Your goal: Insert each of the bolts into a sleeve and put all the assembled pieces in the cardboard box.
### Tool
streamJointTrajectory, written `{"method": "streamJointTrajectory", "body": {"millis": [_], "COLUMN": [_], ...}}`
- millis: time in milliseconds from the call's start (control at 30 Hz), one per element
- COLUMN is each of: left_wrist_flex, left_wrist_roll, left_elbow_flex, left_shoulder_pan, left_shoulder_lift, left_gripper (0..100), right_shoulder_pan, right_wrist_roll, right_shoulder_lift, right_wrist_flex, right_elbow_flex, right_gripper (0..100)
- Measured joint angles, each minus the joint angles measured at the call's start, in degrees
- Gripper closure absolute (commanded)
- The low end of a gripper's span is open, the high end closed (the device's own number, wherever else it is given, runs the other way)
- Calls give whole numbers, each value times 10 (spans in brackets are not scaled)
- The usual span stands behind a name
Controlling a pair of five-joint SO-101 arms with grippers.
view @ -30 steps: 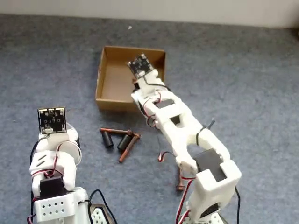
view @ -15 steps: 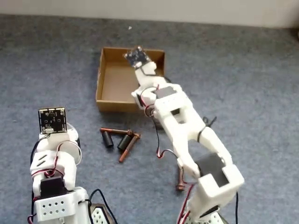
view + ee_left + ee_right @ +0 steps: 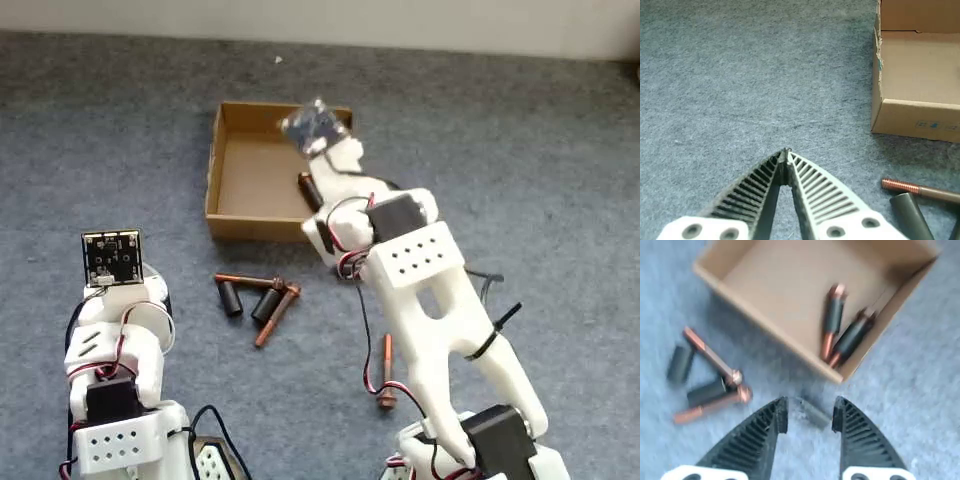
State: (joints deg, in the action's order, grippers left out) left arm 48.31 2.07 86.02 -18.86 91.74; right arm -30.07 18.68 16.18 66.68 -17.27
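In the high view, the cardboard box point(image 3: 212, 170) is sitting on the grey counter point(image 3: 120, 120). The right arm point(image 3: 420, 265) is stretching over the box's near right corner. An assembled piece point(image 3: 308, 188) is lying inside the box by the right wall. In front of the box, two loose bolts point(image 3: 245, 281) and two black sleeves point(image 3: 231, 298) are lying in a small cluster, some of them touching. A third bolt point(image 3: 387, 365) is lying apart from them, just beside the right arm. The left arm point(image 3: 115, 340) is sitting folded at the near left.

In the left wrist view, the left end effector point(image 3: 786, 159) is hanging over bare counter with its fingers pressed together and nothing between them. The box is standing farther off, and a bolt's end and a sleeve's end are showing near its front wall.

In the right wrist view, the right end effector point(image 3: 810, 407) is hanging spread above the counter, just outside a corner of the box. Two assembled pieces are lying side by side in that corner, each a copper bolt through a black sleeve. A blurred dark sleeve point(image 3: 816, 415) is lying on the counter below the fingers; neither finger is touching it. The loose cluster is lying well off to one side.
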Motion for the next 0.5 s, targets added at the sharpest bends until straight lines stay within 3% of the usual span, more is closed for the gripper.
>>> {"method": "streamJointTrajectory", "body": {"millis": [500], "left_wrist_flex": [-1], "left_wrist_roll": [0], "left_elbow_flex": [0], "left_shoulder_pan": [-4], "left_shoulder_lift": [0], "left_gripper": [994], "right_shoulder_pan": [19], "right_wrist_roll": [161], "right_shoulder_lift": [-230], "right_wrist_flex": [0], "right_elbow_flex": [-15], "right_gripper": [856]}}
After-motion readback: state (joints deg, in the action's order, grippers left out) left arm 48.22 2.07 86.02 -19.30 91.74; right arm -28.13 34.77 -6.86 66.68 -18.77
